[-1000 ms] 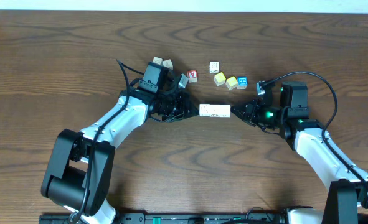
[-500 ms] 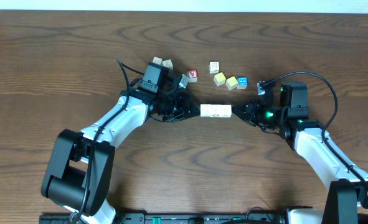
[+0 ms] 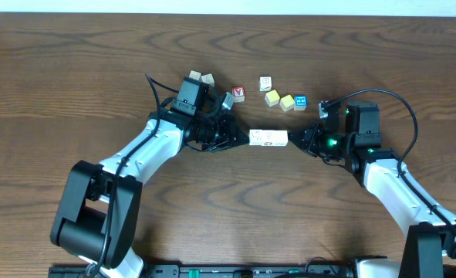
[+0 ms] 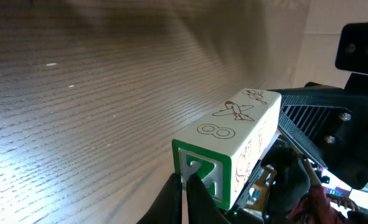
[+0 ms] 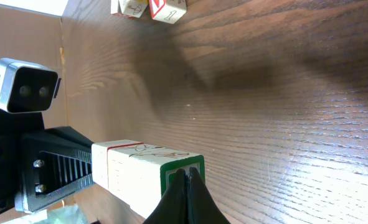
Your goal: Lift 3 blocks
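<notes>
My left gripper (image 3: 235,139) is clenched, its two fingers pressed flat together with nothing between them. The closed tip pushes on the green-framed end face of the nearest of the blocks (image 3: 268,137). My right gripper (image 3: 297,140) is clenched in the same way and pushes on the opposite end. So the three cream blocks lie as one straight row directly between my two tips. They touch each other face to face, squeezed from both ends and not pinched by any finger pair.

In both wrist views the row seems to hang clear above the table (image 3: 228,216), and a dark shadow lies apart from it. From this I judge that the row is already off the wood, though the overhead view alone cannot confirm it. If so, the main part is done: all three are collected, aligned and raised together. What is left is only to hold the pressure and perhaps to raise higher.

Beyond my grippers, on the far side, the red letter cube (image 3: 238,93), the yellow cubes (image 3: 271,98) and the blue cube (image 3: 300,102) rest untouched.
</notes>
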`<control>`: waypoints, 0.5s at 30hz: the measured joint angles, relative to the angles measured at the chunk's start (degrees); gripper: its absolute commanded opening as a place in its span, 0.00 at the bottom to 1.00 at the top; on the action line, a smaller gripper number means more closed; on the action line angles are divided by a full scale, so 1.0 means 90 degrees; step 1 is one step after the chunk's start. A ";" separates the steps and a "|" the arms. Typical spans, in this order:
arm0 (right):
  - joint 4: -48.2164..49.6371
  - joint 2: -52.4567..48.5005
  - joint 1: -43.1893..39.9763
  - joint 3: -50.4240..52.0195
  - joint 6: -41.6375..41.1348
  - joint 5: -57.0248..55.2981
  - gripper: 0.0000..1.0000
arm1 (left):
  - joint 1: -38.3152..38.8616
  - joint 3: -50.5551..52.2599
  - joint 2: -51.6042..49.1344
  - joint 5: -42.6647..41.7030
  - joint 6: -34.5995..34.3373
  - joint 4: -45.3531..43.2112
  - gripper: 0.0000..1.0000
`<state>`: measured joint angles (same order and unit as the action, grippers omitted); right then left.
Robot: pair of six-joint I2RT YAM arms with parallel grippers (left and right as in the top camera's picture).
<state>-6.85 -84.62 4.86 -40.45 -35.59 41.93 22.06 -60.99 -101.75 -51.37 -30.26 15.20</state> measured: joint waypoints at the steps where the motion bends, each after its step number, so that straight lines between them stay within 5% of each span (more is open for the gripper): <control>1: -0.0002 0.0000 0.0000 0.0000 0.0000 0.0000 0.01 | 0.0000 0.0000 0.0010 -0.0005 0.0000 0.0002 0.07; 15: -0.0010 0.0000 0.0000 0.0000 -0.0002 -0.0046 0.01 | 0.0000 0.0000 0.0058 -0.0092 0.0000 0.0007 0.07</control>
<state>-6.94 -84.62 4.86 -40.45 -35.62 41.52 22.06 -60.99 -101.23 -52.21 -30.26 15.27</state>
